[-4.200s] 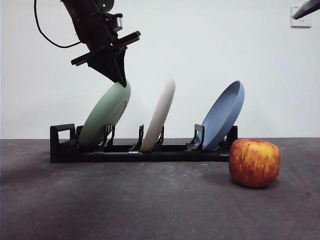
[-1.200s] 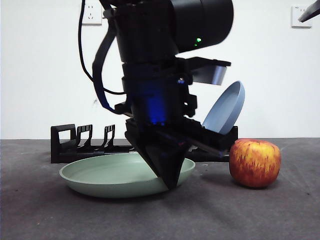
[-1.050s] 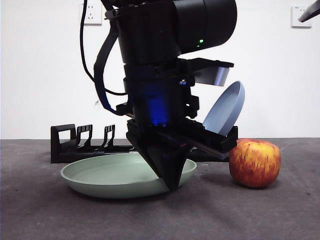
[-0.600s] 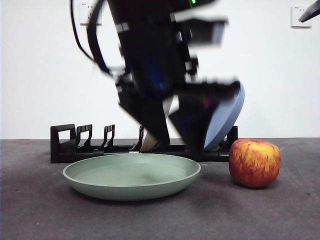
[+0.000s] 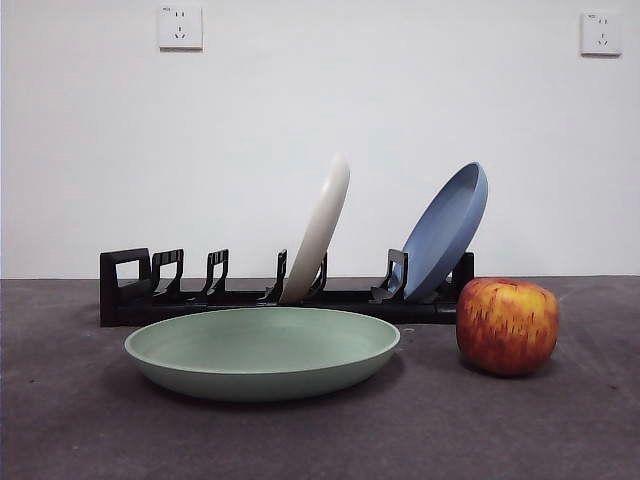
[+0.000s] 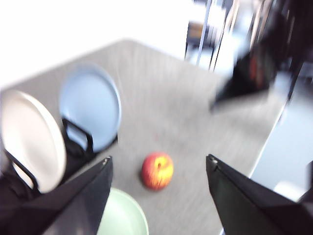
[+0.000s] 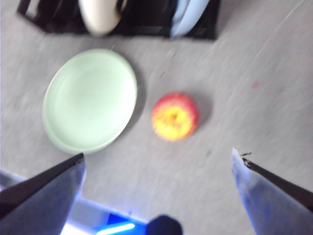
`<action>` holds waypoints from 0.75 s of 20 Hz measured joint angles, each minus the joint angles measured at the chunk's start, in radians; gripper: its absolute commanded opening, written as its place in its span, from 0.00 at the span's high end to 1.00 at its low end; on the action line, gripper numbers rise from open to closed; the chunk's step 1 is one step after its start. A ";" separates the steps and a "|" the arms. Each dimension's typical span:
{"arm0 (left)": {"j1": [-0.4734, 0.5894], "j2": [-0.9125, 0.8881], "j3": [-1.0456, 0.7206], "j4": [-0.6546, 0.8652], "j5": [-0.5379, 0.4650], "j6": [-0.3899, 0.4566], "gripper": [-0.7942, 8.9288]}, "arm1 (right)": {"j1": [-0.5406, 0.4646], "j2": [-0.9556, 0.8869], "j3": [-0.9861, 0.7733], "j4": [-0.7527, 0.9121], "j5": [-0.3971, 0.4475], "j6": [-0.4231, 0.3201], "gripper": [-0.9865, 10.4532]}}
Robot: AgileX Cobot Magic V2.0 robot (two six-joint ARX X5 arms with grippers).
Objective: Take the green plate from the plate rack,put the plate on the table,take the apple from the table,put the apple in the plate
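Front view: the table [image 5: 320,430] stretches dark grey and bare of arms, where half a second ago a big black arm hung blurred over the plate rack [image 5: 280,297]. The rack holds the cream-white plate [image 5: 322,225] and the blue plate [image 5: 448,230], both leaning in their slots. The green plate [image 5: 262,350] lies flat on the table just before the rack, as it did then. The apple [image 5: 507,325] sits beside it, apart from its rim, unmoved. No readable writing shows anywhere. The left gripper [image 6: 157,196] hangs high with jaws part open and empty; the right gripper [image 7: 159,183], also empty but wide open, looks down on plate and apple, though both wrist views are blurred.
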State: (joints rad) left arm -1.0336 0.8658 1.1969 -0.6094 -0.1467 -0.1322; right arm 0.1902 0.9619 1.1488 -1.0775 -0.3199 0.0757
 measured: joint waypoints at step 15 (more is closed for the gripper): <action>0.000 -0.361 0.000 -0.422 0.019 -0.255 0.60 | 0.222 0.210 -0.248 0.456 0.231 0.130 0.47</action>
State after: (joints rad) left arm -1.0336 0.5045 1.1969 -1.0309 -0.1276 -0.3874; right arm 0.4126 1.1721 0.9012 -0.6216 -0.0887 0.2062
